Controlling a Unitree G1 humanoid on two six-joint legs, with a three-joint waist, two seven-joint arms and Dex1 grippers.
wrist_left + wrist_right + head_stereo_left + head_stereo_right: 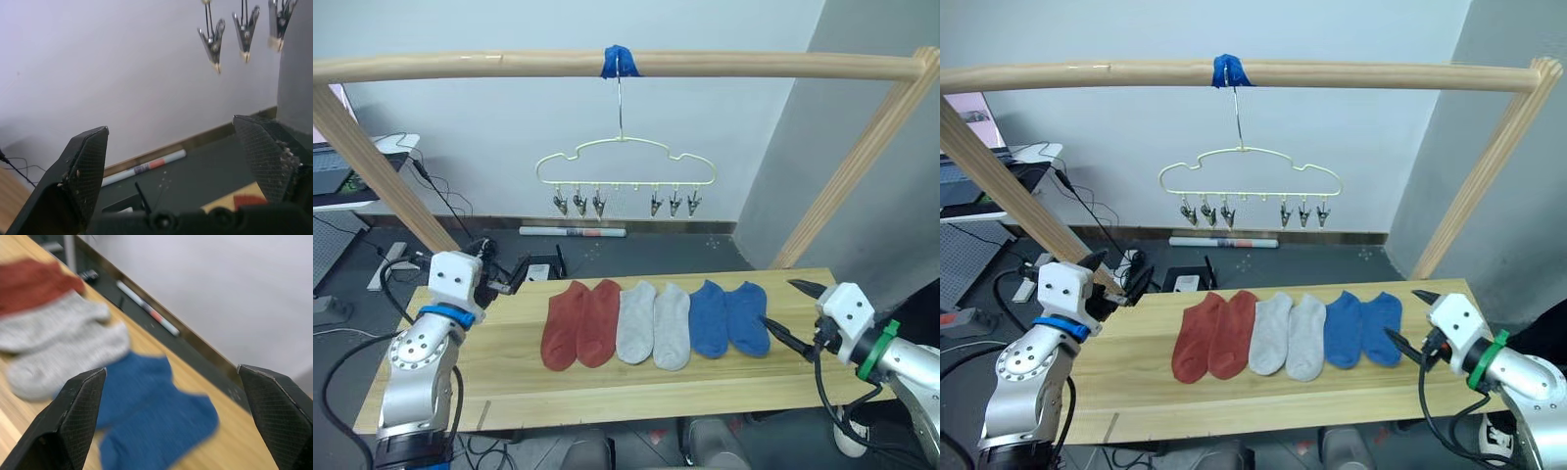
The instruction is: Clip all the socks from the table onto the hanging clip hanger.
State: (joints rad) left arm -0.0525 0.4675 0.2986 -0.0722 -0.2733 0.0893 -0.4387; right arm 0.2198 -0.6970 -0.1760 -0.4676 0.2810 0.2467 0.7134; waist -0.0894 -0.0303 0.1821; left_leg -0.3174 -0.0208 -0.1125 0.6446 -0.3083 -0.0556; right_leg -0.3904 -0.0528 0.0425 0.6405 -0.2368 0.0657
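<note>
The left end effector hung over the desk's left end with its two black fingers spread wide and nothing between them; in its wrist view the fingers pointed up toward the metal clips, well short of them. From the head views its fingertips were hard to pick out against the dark cables behind.

On the desk the six socks lay flat in a tight row, touching side to side: two rust-red socks, then two light grey socks, then two blue socks. Above and behind them the clip hanger dangled by its hook from the wooden pole, where blue tape wrapped the pole. All six clips hung bare, three to each side.

The right end effector stood just beside the rightmost blue sock, fingers wide apart and holding nothing; the lower fingertip looked close to the sock's edge, but it hung well above the sock without touching it. Its wrist view showed the blue pair blurred between the fingers.
</note>
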